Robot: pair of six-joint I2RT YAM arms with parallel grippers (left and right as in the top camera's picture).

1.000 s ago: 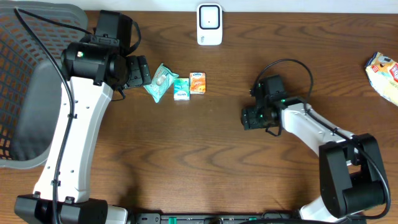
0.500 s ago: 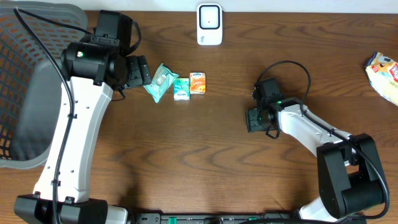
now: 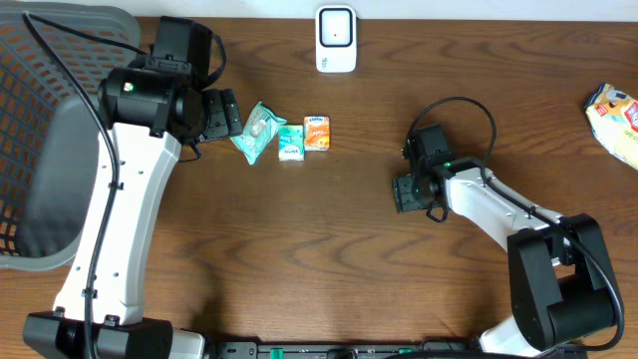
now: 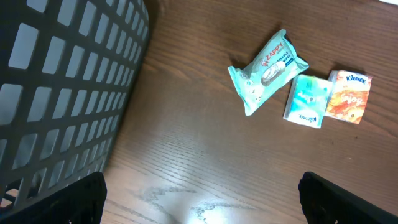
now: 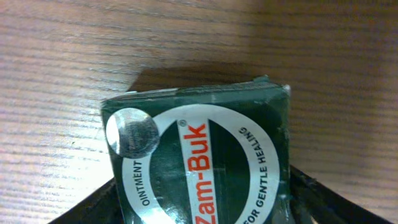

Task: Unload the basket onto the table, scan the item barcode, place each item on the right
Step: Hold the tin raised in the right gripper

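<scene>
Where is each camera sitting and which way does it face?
Overhead: fixed above the table, looking straight down; both arms show.
Left wrist: looks down at basket and Zappy wipes pack; open left end effector's fingertips at bottom corners.
Right wrist: close on the Zam-Buk box gripped by the right end effector.
Shared: overhead and left wrist both show the Zappy wipes pack.
</scene>
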